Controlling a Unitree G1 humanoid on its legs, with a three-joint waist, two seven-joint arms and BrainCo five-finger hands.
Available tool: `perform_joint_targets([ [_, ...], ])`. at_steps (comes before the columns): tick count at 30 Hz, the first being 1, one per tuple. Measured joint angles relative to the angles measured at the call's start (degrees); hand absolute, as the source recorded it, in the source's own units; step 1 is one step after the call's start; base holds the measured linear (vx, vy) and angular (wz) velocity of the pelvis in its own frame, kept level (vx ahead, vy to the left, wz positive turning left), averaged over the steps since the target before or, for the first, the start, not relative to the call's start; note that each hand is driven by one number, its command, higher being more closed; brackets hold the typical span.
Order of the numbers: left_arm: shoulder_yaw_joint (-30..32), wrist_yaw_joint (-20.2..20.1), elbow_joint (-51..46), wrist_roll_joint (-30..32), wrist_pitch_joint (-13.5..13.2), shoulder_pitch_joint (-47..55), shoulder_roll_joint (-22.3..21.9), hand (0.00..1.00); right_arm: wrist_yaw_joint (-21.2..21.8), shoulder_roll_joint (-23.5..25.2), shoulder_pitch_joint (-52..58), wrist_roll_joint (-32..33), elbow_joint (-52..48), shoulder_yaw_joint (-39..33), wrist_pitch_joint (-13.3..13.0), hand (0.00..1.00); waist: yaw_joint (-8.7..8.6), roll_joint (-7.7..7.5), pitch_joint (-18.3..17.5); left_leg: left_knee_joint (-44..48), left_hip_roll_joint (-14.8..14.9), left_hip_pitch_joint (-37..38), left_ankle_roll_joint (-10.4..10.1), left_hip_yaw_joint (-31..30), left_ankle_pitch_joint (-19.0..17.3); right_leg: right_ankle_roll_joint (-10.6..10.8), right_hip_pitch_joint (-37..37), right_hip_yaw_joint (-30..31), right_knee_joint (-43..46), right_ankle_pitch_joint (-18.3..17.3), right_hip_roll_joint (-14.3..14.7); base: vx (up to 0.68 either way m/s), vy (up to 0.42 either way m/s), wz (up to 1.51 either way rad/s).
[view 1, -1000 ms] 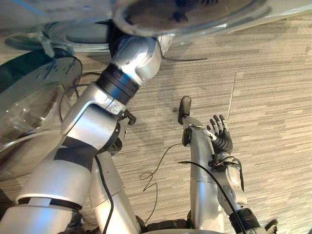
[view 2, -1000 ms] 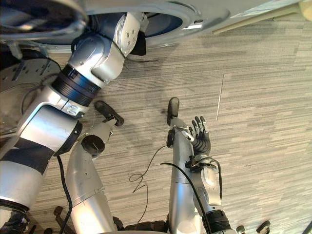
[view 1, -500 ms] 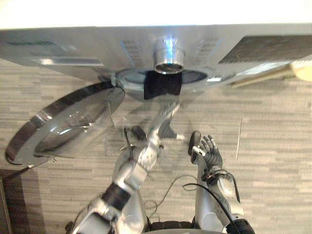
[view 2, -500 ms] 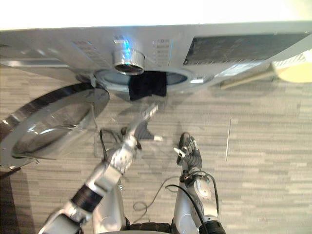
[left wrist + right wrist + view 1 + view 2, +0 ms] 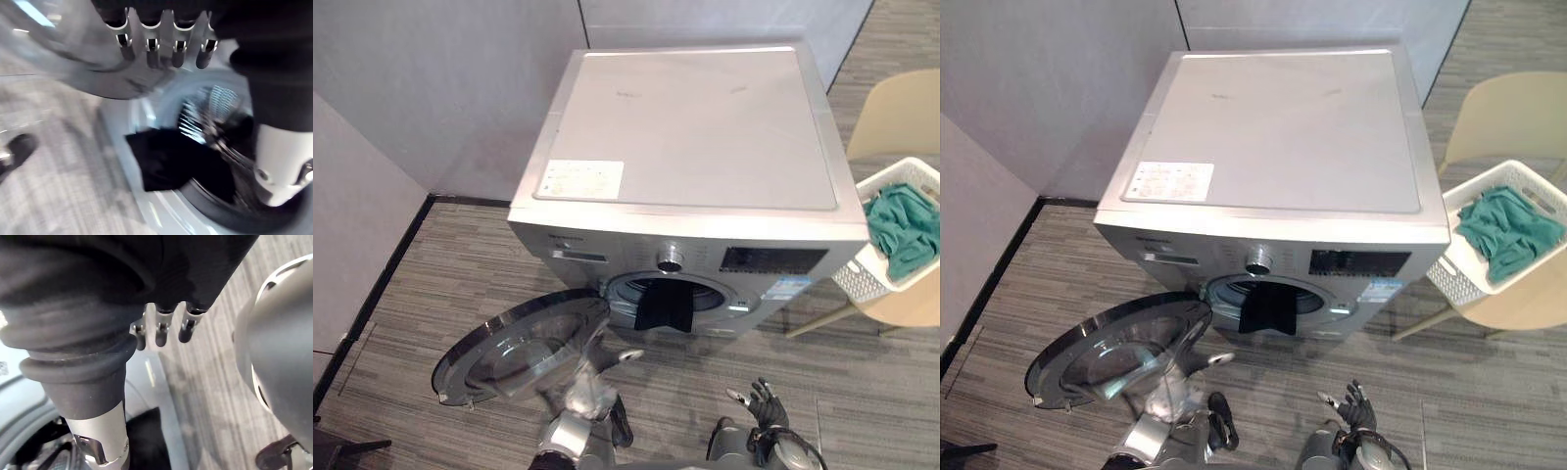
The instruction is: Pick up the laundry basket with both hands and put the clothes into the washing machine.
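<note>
The view has swung up from the floor, a move of the camera and not of the things, so the whole silver front-loading washing machine (image 5: 685, 137) now stands ahead of both hands. Its round glass door (image 5: 519, 348) hangs wide open just beyond the left hand (image 5: 152, 51), which half a second ago reached close under the drum mouth and has since risen a little. A beige moulded chair (image 5: 901, 117) stands well off past the right hand (image 5: 762, 403), on its outer side, bearing the white perforated plastic laundry basket (image 5: 862, 279); teal crumpled clothes (image 5: 901, 230) lie in it, so most of the load looks unmoved. A black garment (image 5: 664, 305) droops over the drum's lip as before, beyond and between the two hands.

Both hands are released, fingers straight, grasping nothing, and well apart from the basket; the two-handed lift seems yet to come, and the robot would likely need to turn toward its right hand's side first.

The basket's far end is cut off at the left eye view's edge; the drum's inside is too dark to tell what lies there; how much of the black garment is inside cannot be told; the left hand's exact place by the door is hard to make out in the eye views.
</note>
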Motion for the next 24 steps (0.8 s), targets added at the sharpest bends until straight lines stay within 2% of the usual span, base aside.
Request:
perform_joint_targets([
  [2, 4.53, 0.12, 7.34, -6.32, 0.79, 0.45, 2.22, 0.0, 0.05, 1.18, 0.0, -2.58, 1.34, -1.38, 1.21, 0.0, 0.14, -1.38, -0.4, -0.44, -0.59, 0.56, 0.09, -0.55, 0.09, -0.21, 1.63, 0.21, -2.72, 1.35, 0.26, 0.17, 0.044, -0.05],
  [4, 5.54, -0.01, 12.46, -9.46, 1.17, 1.56, 5.15, 0.0, 0.09, 2.15, -0.08, -4.76, 2.76, -3.35, 1.55, 0.0, -0.02, -2.12, -0.63, 0.38, -0.66, 0.59, 0.38, -1.69, -0.17, -1.27, 2.4, 2.37, -2.25, 2.02, 0.65, 0.14, 0.033, 0.13],
  [7, 8.05, -0.3, 14.76, -9.37, 1.01, 2.97, 7.3, 0.0, -0.03, 2.71, -0.21, -5.35, 3.63, -5.61, 2.04, 0.0, -0.24, -2.29, -0.61, 0.55, -0.27, 3.06, -0.13, -4.38, -0.63, -2.9, 1.5, 12.56, 4.15, 3.08, 2.33, 0.08, 0.027, 0.15],
  [11, 13.25, -0.22, 16.89, -7.92, 1.58, 3.21, 7.38, 0.0, 0.01, 3.51, -0.71, -6.36, 4.57, -5.93, 1.52, 0.0, -0.13, -2.82, -1.35, -0.52, 1.1, 3.49, -0.66, -6.54, -2.37, -3.55, -0.61, 14.22, 8.3, 3.3, 2.44, -0.05, -0.058, -0.02],
  [12, 14.02, -0.18, 17.02, -7.82, 1.69, 3.24, 7.26, 0.0, 0.26, 3.66, -0.87, -6.59, 5.04, -6.56, 1.83, 0.0, -0.17, -2.92, -1.6, -0.71, 1.42, 2.92, -0.61, -6.54, -2.53, -4.9, -1.98, 14.62, 10.14, 2.58, 1.9, -0.05, -0.031, -0.02],
  [13, 14.24, -0.18, 17.3, -7.81, 1.68, 3.2, 7.4, 0.0, 0.48, 3.72, -0.91, -6.73, 5.42, -7.06, 1.99, 0.0, -0.11, -3.67, -2.03, -0.64, 1.51, 2.77, -1.05, -6.53, -2.67, -4.95, -2.68, 15.08, 11.2, 2.36, 1.11, -0.09, -0.086, -0.05],
  [14, 14.68, -0.16, 18.27, -7.85, 1.64, 3.3, 7.99, 0.0, 0.85, 3.8, -0.88, -7.51, 6.49, -7.75, 2.37, 0.0, 0.12, -3.62, -2.16, -0.32, 2.28, 2.72, -2.39, -6.57, -2.88, -4.35, -3.47, 16.21, 12.66, 1.97, -0.28, -0.06, -0.101, -0.12],
  [15, 16.36, -0.16, 19.34, -7.86, 1.82, 3.56, 8.34, 0.0, 1.08, 4.03, -0.94, -8.19, 7.57, -7.69, 2.63, 0.0, 0.28, -4.27, -2.97, -0.16, 3.8, 2.69, -3.72, -6.75, -2.64, -4.34, -4.04, 16.83, 13.35, 2.03, -1.1, -0.07, -0.201, -0.13],
  [16, 17.72, -0.07, 20.09, -7.88, 2.02, 3.77, 8.48, 0.0, 1.09, 4.35, -1.03, -8.34, 7.63, -7.59, 2.68, 0.0, 0.31, -4.59, -3.58, -0.19, 4.69, 2.57, -4.65, -7.02, -2.37, -4.29, -4.22, 17.01, 13.19, 2.18, -1.15, -0.04, -0.297, -0.13],
  [17, 20.81, 0.65, 21.83, -7.72, 2.0, 3.95, 9.46, 0.0, 0.99, 4.94, -0.8, -8.66, 7.74, -6.33, 2.96, 0.0, 0.28, -6.17, -4.83, -0.98, 6.03, 2.92, -6.5, -7.17, -1.43, -2.79, -4.17, 16.0, 11.83, 3.11, -1.71, -0.02, -0.449, -0.13],
  [18, 23.3, 1.16, 23.12, -7.51, 2.3, 4.51, 11.05, 0.0, 1.02, 5.36, -0.7, -9.14, 8.34, -3.61, 2.93, 0.0, 0.2, -9.21, -6.88, -2.93, 6.26, 3.47, -8.82, -7.01, -0.02, 3.42, -3.54, 14.9, 7.91, 4.18, -2.43, 0.01, -0.447, -0.18],
  [19, 25.04, 1.13, 23.56, -7.2, 2.63, 4.35, 11.5, 0.0, 1.01, 5.32, -0.57, -9.66, 8.62, -1.64, 2.86, 0.0, 0.57, -10.2, -7.66, -4.57, 6.57, 4.11, -10.24, -6.89, 0.88, 5.05, -2.75, 14.6, 5.52, 2.18, -1.61, 0.06, -0.465, -0.64],
  [20, 26.83, 1.02, 23.49, -6.63, 2.95, 4.02, 11.69, 0.0, 1.04, 4.57, -1.4, -10.5, 8.94, 2.44, 2.39, 0.0, 2.46, -10.9, -8.41, -9.09, 7.96, 6.21, -11.43, -7.19, 3.44, 3.67, -1.44, 14.09, 0.47, -0.54, 0.57, 0.08, -0.426, -0.69],
  [21, 25.98, 1.05, 23.38, -6.26, 3.53, 3.2, 10.91, 0.0, 1.42, 2.99, -2.72, -10.9, 8.62, 5.73, 1.63, 0.0, 2.31, -9.27, -8.17, -12.36, 10.26, 7.12, -10.04, -9.34, 7.32, 2.65, -0.88, 12.93, -0.13, 0.17, 4.19, 0.06, -0.379, -0.45],
  [23, 21.62, 0.97, 21.5, -6.66, 2.99, 1.18, 9.24, 0.0, 2.39, 1.28, -2.71, -10.9, 8.52, 6.28, 1.33, 0.0, 1.6, -7.21, -7.16, -14.3, 11.5, 6.95, -8.87, -10.14, 12.6, 1.47, -0.37, 9.83, 1.4, -0.94, 5.54, -0.02, -0.271, 0.52],
  [24, 19.58, 1.28, 20.34, -6.81, 1.85, 0.55, 7.55, 0.0, 2.36, 0.17, -2.1, -10.99, 8.58, 6.3, 1.39, 0.0, 1.55, -6.75, -7.28, -15.24, 10.97, 6.44, -6.12, -8.89, 16.1, 0.63, 0.2, 7.74, 1.05, -1.5, 5.15, -0.05, -0.218, 0.76],
])
